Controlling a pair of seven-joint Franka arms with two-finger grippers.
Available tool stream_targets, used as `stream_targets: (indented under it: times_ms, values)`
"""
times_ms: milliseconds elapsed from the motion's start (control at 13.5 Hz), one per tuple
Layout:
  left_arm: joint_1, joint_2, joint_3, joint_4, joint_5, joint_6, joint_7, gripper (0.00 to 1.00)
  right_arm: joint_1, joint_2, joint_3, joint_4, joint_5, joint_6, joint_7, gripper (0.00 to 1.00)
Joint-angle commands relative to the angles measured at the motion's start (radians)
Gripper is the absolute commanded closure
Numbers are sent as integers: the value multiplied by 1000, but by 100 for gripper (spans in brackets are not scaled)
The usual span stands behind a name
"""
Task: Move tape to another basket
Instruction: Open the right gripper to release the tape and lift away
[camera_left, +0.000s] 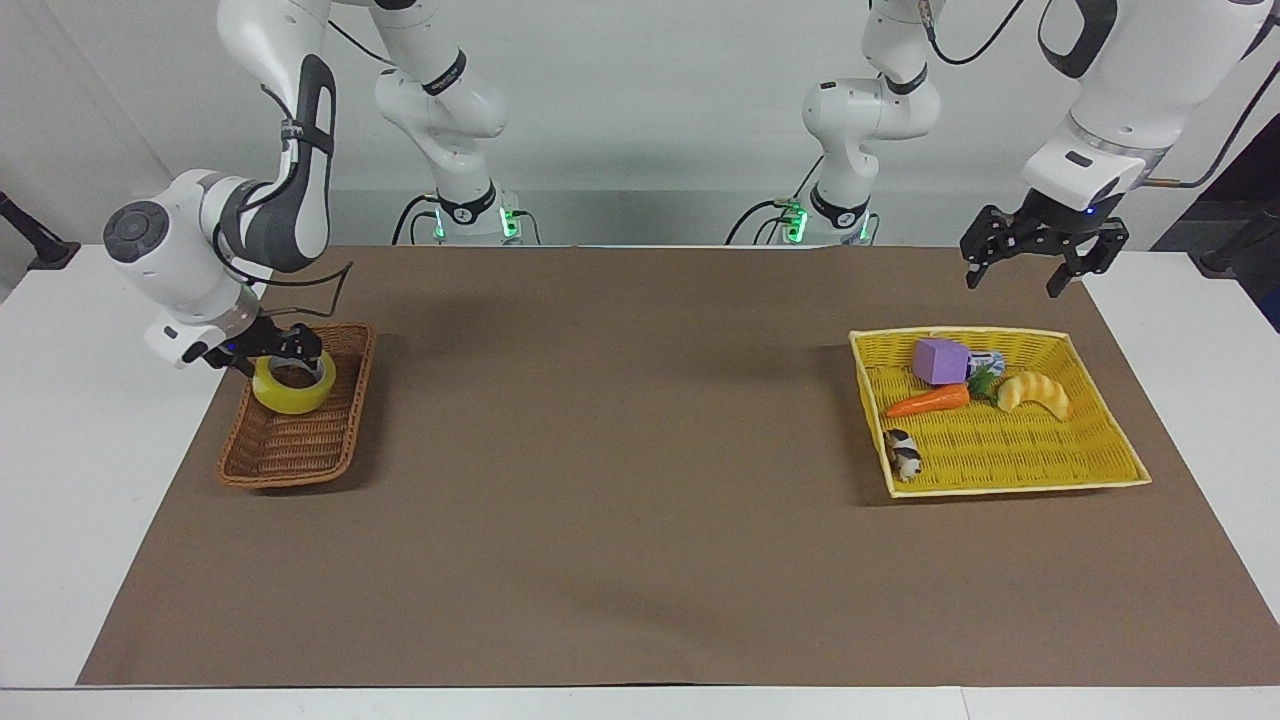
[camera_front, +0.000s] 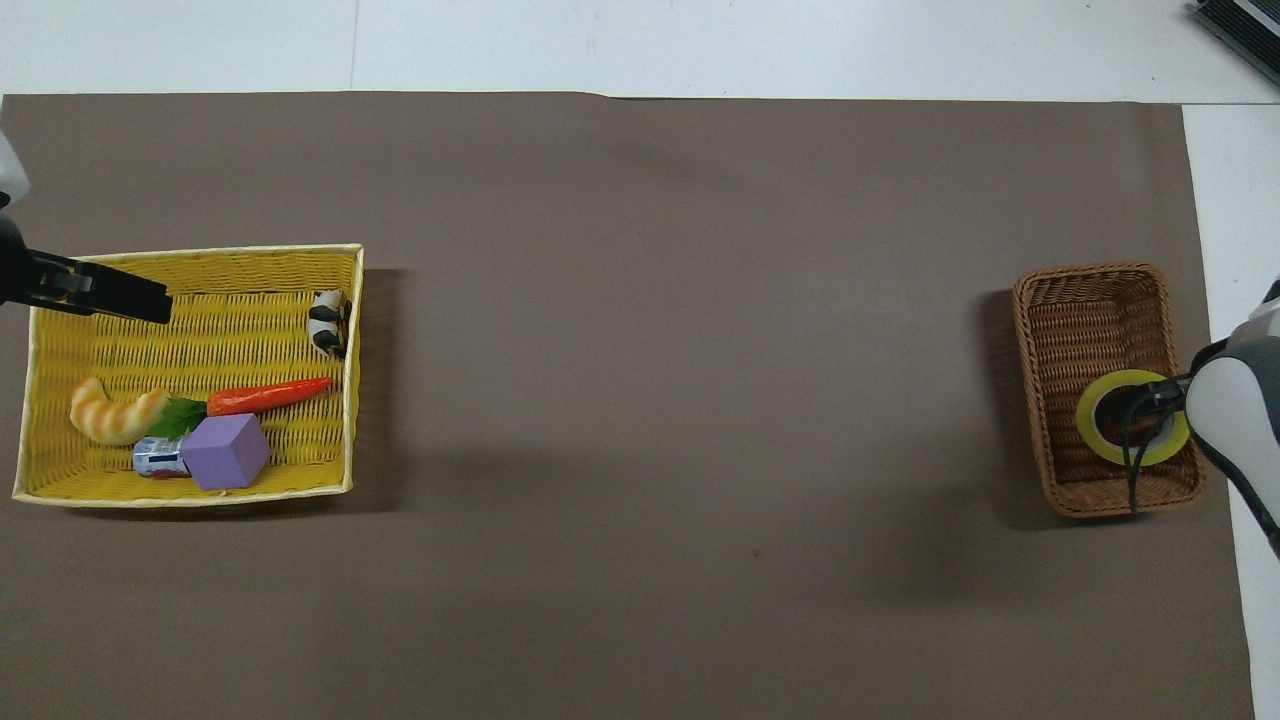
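One roll, the tape (camera_left: 293, 382), lay flat in the basket (camera_left: 300, 440) directly under the right gripper (camera_left: 268, 352), fingers apart. Left gripper (camera_left: 1036, 262) waited, spread, over the counter (camera_left: 620, 480).

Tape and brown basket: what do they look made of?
Tape: glossy translucent yellow plastic film on a pale core, judging by its sheen and see-through edge. Brown basket: matte woven wicker or rattan, going by the visible weave; natural or synthetic is unclear.
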Motion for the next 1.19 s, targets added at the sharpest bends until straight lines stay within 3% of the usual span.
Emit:
stream_targets:
  times_ms: [0, 371, 594, 817, 1114]
  values:
    - [14, -27, -12, -32, 17, 19, 3, 0, -14, -22, 10, -19, -19, 9, -17, 0]
    - [14, -27, -12, -32, 17, 18, 3, 0, 37, -19, 16, 79, -19, -14, -14, 0]
    - [14, -27, -12, -32, 17, 18, 3, 0, 83, -14, 22, 202, -17, -77, 49, 0]
    - [14, -27, -12, -32, 17, 18, 3, 0, 173, -23, 24, 257, -17, -120, 234, 0]
    - [14, -27, -12, -32, 17, 18, 3, 0, 276, -31, 25, 390, 6, -262, 439, 0]
